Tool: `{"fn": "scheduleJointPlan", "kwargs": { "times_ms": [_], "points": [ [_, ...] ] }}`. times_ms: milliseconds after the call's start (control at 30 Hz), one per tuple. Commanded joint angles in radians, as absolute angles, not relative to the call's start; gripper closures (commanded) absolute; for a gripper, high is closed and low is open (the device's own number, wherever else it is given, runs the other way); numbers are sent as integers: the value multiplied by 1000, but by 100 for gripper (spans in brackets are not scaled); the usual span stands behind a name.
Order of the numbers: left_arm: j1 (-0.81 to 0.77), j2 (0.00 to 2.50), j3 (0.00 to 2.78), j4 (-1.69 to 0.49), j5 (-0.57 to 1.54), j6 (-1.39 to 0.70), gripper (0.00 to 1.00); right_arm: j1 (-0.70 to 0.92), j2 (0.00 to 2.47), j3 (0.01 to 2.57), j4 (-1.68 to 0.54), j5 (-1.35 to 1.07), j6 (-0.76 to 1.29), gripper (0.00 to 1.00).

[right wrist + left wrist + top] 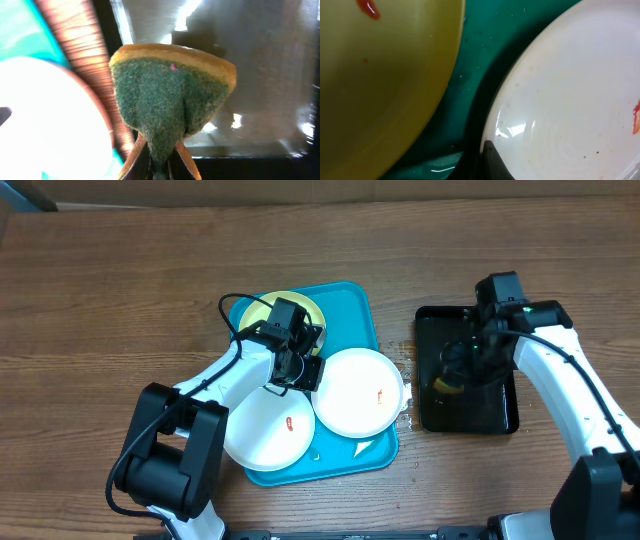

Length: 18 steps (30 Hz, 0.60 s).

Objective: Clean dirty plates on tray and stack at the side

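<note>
The turquoise tray (352,308) holds three plates. The pale yellow plate (258,310) lies at its back left, one white plate (360,392) at the right, and another white plate (262,430) at the front left. Each white plate has a red smear. My left gripper (298,368) is down between the plates. In the left wrist view one finger (492,160) rests on the rim of the right white plate (570,100), beside the yellow plate (380,90); the other finger is hidden. My right gripper (160,160) is shut on a green and yellow sponge (170,100).
A smaller black tray (498,415) lies to the right of the turquoise one, and the right gripper (452,380) hangs over it with the sponge. Bare wooden table surrounds both trays. The right white plate overhangs the turquoise tray's right rim.
</note>
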<state>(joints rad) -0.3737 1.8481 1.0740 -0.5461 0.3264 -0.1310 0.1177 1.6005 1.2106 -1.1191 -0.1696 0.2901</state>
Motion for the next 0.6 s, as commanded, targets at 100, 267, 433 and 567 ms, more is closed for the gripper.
{"fn": "scheduleJointPlan", "kwargs": {
  "times_ms": [100,267,433,567],
  "points": [
    [-380,1863,1069,-546,330,-162,96,260,1552,1243,-1109,-317,265,96],
    [-380,1863,1069,-548,330,-181,96,422,1554,1221,-1032,-315,349,96],
    [-380,1863,1069,-545,330,-204,96,549,1576,1148,-889,-229,435,96],
    [-380,1863,1069,-542,331,-218,96,598,1597,1083,-777,-199,442,96]
  ]
}}
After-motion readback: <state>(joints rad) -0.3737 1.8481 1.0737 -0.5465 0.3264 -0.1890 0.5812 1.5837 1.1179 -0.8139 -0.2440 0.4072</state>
